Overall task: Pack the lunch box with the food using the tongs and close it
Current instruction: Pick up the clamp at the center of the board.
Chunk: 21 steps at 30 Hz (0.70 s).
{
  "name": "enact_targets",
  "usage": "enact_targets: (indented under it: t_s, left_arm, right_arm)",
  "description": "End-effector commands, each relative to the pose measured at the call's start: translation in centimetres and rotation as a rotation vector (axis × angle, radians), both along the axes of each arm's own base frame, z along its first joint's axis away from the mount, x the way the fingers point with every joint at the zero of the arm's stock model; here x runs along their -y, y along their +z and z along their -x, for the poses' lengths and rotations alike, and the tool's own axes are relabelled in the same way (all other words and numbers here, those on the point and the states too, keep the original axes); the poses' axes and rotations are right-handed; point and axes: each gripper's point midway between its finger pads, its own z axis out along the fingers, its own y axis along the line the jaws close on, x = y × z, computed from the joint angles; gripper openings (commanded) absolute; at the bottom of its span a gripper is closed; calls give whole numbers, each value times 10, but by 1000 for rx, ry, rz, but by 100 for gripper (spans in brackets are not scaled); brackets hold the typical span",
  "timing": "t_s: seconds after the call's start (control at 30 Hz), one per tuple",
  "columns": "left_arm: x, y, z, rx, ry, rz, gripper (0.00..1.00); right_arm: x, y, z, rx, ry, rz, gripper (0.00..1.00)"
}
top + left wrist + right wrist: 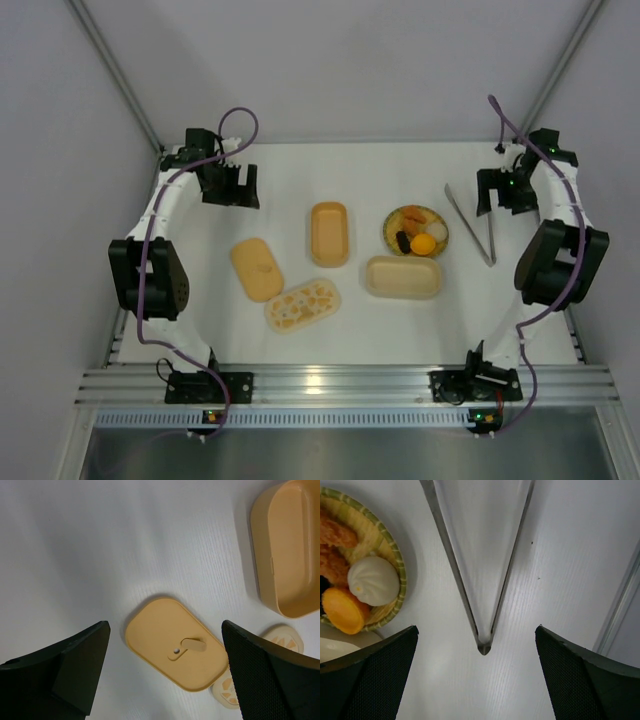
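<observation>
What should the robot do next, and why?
Probably lower the right gripper onto the tongs and close. Its jaws stand open right above them, the tongs lie untouched on the table, and the food sits on the plate, unpacked.

Top cam: high behind my bases, looking steeply down, far off, whole table (pixel 330 170). Left wrist cam: close, facing down on lid (pixel 165 645). Right wrist cam: close, down on tongs (pixel 483 646) and plate (pixel 399 567) rim. Top view shares both spots.
</observation>
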Motion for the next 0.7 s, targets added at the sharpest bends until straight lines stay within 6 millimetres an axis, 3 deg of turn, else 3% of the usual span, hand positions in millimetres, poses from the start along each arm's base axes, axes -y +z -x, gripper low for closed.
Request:
enact_targets:
  t_s: [0.0, 0.23, 0.67]
  left_arm:
    - [3, 22, -2, 40, -30, 15, 98]
    - [-2, 22, -4, 19, -36, -22, 98]
    - [-6, 16, 4, -24, -49, -48, 98]
  right_arm:
    - [7, -21, 11, -95, -1, 95, 99]
    - [-3, -69, 13, -187, 3, 86, 99]
    - [-8, -121, -26, -106, -19, 124, 99]
